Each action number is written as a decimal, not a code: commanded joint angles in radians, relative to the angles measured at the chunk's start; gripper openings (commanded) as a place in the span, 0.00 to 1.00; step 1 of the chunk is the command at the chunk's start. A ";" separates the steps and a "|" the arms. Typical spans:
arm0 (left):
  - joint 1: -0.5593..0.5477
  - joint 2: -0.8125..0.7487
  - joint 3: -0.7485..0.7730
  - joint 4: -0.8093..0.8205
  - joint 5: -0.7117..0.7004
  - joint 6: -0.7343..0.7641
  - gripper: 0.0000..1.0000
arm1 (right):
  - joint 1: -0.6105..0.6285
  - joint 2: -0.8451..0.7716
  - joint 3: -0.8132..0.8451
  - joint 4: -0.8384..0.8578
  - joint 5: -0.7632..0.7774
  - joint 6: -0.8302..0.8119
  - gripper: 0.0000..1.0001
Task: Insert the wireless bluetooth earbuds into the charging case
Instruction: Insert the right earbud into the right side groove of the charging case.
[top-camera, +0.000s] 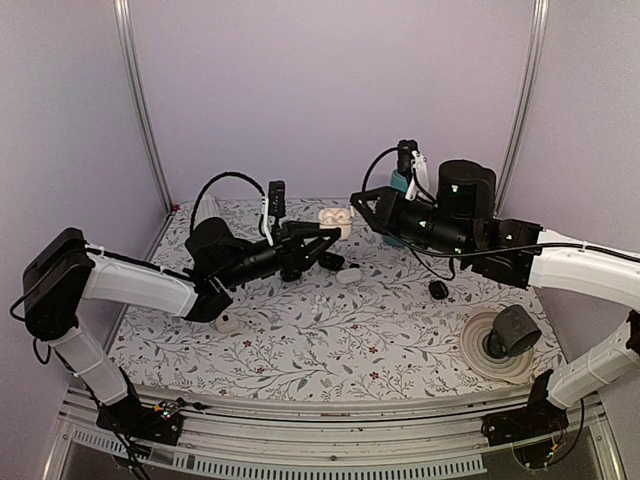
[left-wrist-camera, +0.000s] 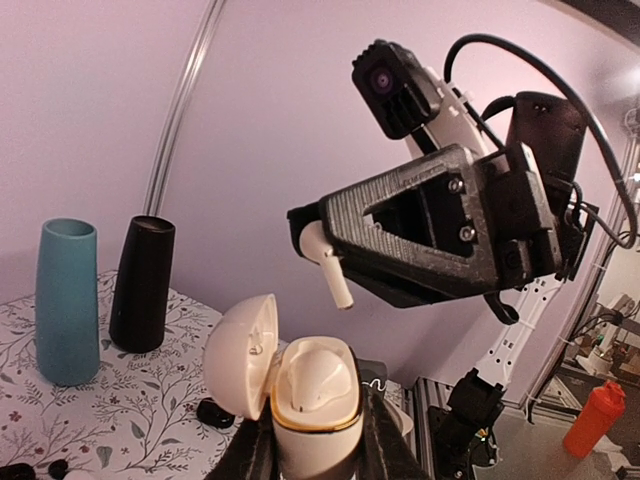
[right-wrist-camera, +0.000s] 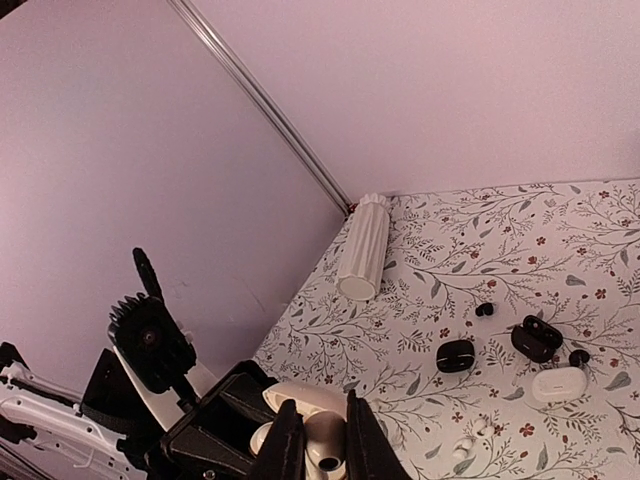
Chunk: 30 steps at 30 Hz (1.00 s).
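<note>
While the left tool grips narrowly round the case, lid flipped open and raised off the surface, the right tool, nearly closed, pinches one white earbud, stem down, just above the case's mouth, not touching.

soft, even light with a pink-violet cast fills the scene; shadows on the table are faint. the overhead view is slightly soft. the left wrist view bows the corner rail near its edge, and the charging case carries a mild sheen.
</note>
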 joint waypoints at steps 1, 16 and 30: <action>-0.015 0.011 0.031 0.019 -0.003 -0.003 0.00 | 0.015 -0.011 -0.013 0.042 0.002 -0.012 0.13; -0.022 -0.023 0.037 0.008 0.000 0.005 0.00 | 0.027 0.008 -0.021 0.048 0.003 -0.038 0.13; -0.021 -0.060 0.038 0.007 -0.001 0.003 0.00 | 0.035 0.009 -0.030 0.037 0.023 -0.049 0.13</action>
